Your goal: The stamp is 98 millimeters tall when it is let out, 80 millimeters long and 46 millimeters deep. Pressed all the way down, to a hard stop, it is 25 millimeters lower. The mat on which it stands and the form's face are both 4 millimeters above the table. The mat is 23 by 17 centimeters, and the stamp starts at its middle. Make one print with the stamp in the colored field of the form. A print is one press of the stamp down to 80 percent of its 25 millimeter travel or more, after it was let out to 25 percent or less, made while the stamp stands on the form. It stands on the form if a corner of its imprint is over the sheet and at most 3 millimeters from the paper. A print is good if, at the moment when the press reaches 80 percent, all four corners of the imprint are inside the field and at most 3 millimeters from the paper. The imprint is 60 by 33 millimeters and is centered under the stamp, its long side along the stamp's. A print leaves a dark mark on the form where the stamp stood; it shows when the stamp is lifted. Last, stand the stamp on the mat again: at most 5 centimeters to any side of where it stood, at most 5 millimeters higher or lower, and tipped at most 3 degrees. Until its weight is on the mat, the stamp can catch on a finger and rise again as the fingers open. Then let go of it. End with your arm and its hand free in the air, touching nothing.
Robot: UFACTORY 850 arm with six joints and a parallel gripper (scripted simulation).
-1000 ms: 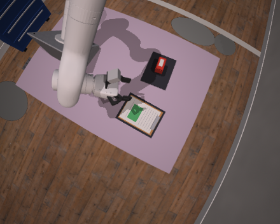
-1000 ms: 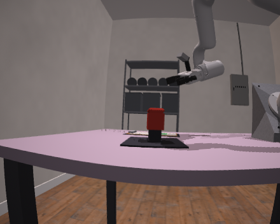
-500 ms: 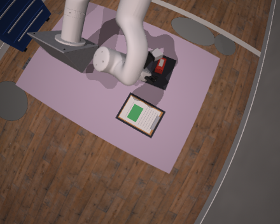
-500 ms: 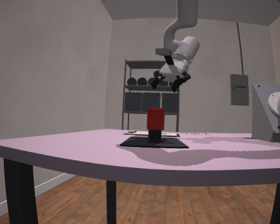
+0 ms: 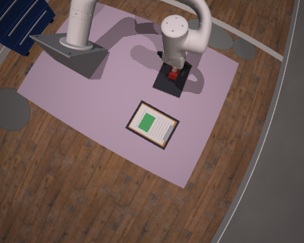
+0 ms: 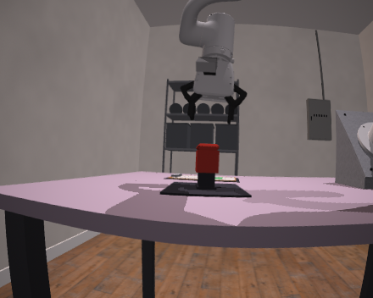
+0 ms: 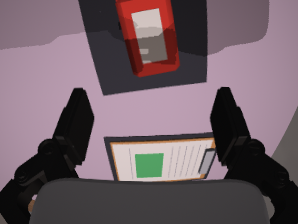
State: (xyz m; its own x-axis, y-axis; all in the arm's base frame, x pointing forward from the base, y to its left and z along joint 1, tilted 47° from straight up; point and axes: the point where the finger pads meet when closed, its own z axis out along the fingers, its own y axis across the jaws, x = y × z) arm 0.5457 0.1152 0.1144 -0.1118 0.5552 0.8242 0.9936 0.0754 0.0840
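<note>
The red stamp (image 5: 173, 74) (image 6: 207, 159) (image 7: 148, 32) stands upright and let out at the middle of the dark mat (image 5: 167, 85) (image 6: 179, 191) (image 7: 95, 23). My gripper (image 6: 211, 113) (image 7: 151, 102) is open and empty. It points straight down and hangs well above the stamp, with a clear gap between the fingertips and the stamp's top. In the overhead view my wrist hides part of the stamp. The form (image 5: 161, 128) (image 7: 186, 159) lies on a clipboard nearer the table's front, and its green field (image 5: 146, 121) (image 7: 149, 165) bears no mark.
The robot's grey base (image 5: 77, 55) (image 6: 354, 157) stands on the lilac table (image 5: 94, 100) (image 6: 94, 195) to one side of the mat. A blue cabinet (image 5: 18, 24) is off the table's corner. A shelf rack (image 6: 170, 127) stands against the far wall.
</note>
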